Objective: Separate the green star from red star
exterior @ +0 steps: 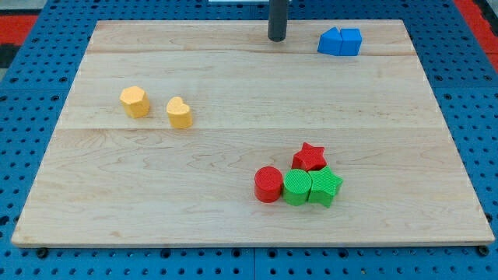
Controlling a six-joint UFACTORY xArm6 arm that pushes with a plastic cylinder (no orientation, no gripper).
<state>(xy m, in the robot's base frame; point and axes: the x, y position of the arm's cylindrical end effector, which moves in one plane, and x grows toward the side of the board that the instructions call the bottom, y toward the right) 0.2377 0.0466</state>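
You'll find no legible writing anywhere. The green star (pixel 325 187) touches the red star (pixel 310 157) near the wooden table (pixel 233 78)'s bottom edge, beside a ribbed green cylinder (pixel 296 188) and red cylinder (pixel 268 184). My tip (pixel 277 38), bare, holding nothing, sits at the top edge, probably touching the board.

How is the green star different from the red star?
The green star is green; the red star is red. The green star sits nearer the view's bottom, and the red star sits just above it, toward the view's top. The green star touches the green round block on its left; the red star seems not to. Both are star-shaped, look similar in size, and lie far from my tip.
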